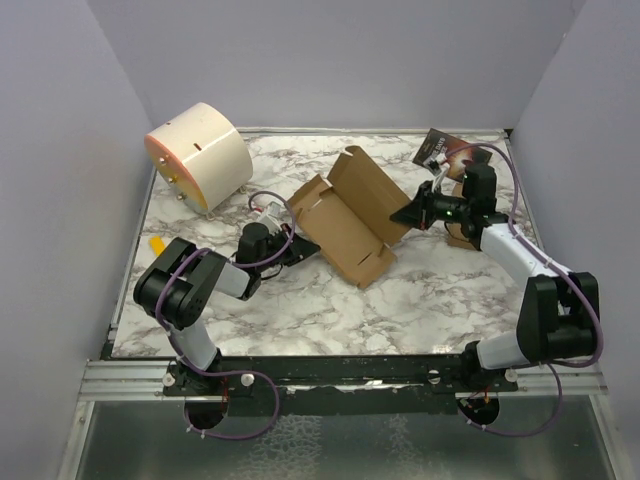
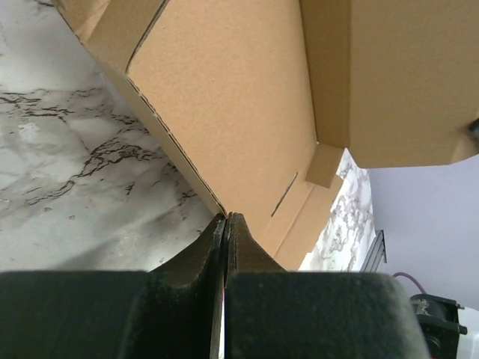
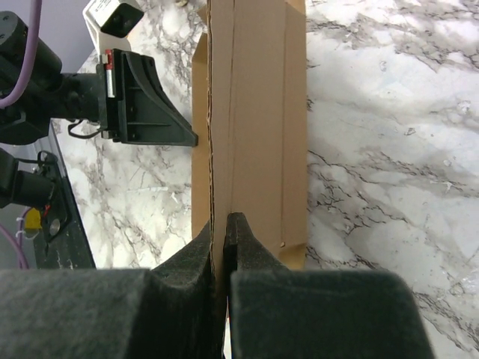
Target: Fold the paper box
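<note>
Cardboard first: the paper box (image 1: 345, 215) sits about mid-table, a bit toward the far edge. It's half folded, with one long panel standing up and the rest flat on the marble table (image 1: 450, 300). My right gripper (image 1: 405, 213) is clamped tight on the right end of that raised panel, with the thin edge running in between the fingers. My left gripper (image 1: 300, 247) is squeezed fully closed too, tips touching the box's left edge; can't tell if it's pinching anything. Dark booklet (image 1: 437, 150) in the far right corner, big cream drum (image 1: 205, 155) in the far left.
</note>
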### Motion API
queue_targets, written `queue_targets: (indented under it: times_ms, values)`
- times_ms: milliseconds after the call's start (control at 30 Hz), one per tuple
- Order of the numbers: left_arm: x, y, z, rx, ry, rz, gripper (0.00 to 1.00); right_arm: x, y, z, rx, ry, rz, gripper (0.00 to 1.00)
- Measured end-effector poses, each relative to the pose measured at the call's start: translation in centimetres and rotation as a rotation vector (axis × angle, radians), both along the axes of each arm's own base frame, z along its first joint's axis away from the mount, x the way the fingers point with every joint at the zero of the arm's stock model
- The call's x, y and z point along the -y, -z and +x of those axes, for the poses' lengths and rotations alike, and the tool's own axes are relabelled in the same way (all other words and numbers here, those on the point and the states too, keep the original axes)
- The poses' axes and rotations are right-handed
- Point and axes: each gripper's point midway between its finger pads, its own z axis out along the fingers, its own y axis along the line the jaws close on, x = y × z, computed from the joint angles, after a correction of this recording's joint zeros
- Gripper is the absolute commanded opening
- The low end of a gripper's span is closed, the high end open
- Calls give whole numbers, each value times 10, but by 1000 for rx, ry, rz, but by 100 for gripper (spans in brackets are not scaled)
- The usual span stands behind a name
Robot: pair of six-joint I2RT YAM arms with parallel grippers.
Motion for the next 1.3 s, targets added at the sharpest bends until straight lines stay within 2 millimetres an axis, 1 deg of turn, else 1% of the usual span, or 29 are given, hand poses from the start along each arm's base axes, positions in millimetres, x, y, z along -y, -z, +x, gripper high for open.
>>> queue_targets:
  times_ms: [200,267,367,467,533,667,733,833,933,1033,1100,1300]
  values:
    - [-3,7,0,-18,-13,25,0,15,0,7,-2,43,0,1]
    - [-4,10,-1,-22,-13,35,0,17,3,9,-5,49,-4,2]
    - [-6,15,-3,-34,-12,57,0,17,14,14,-30,51,-13,5]
    - [-7,22,-5,-46,-10,82,0,20,36,19,-88,58,-21,5]
    - [-8,25,-6,-59,-7,103,0,22,47,22,-122,64,-22,8]
    - [-9,24,-6,-57,-3,129,0,24,50,27,-129,71,-23,18]
    - [-9,22,-4,-52,-2,141,0,25,51,27,-129,70,-25,20]
    - [-9,23,-2,-62,-4,161,0,25,53,27,-133,69,-27,21]
    - [-9,24,-2,-68,-1,172,0,25,55,27,-139,69,-28,18]
    - [-10,27,-3,-78,1,179,0,25,57,30,-143,70,-28,7]
    - [-10,27,-3,-78,1,180,0,26,58,31,-148,72,-28,2]
    - [-10,28,-4,-79,2,183,0,25,59,32,-174,76,2,1]
